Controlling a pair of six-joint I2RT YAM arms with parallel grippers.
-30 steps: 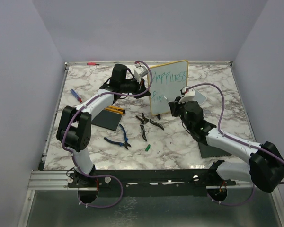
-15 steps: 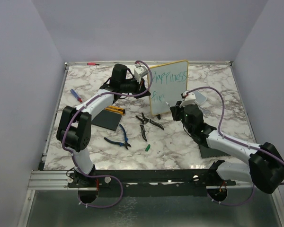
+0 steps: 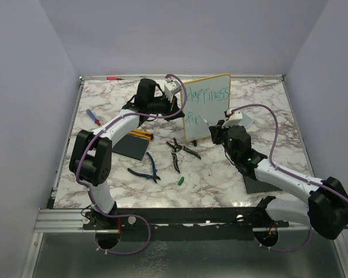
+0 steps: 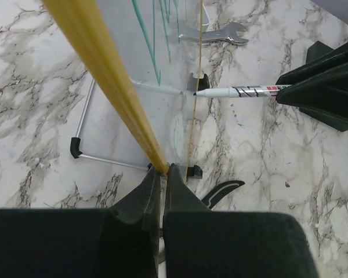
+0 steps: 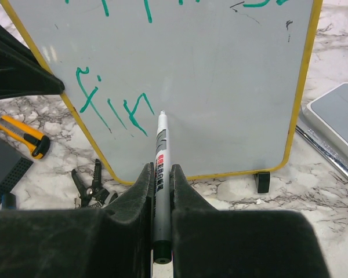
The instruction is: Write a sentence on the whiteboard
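Left fingers (image 4: 144, 200) pinch the whiteboard (image 4: 98, 63) rim to steady it. Right fingers (image 5: 133, 200) clamp the marker (image 5: 160, 153), tip maybe touching, centre frame, to extend the sentence (image 5: 113, 107).

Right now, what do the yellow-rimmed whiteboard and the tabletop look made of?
Yellow-rimmed white rectangular whiteboard: smooth glossy panel, perhaps coated metal or melamine; the white marker's reflection shows in it. Grey-veined white tabletop: marble pattern, possibly printed laminate; cannot tell.
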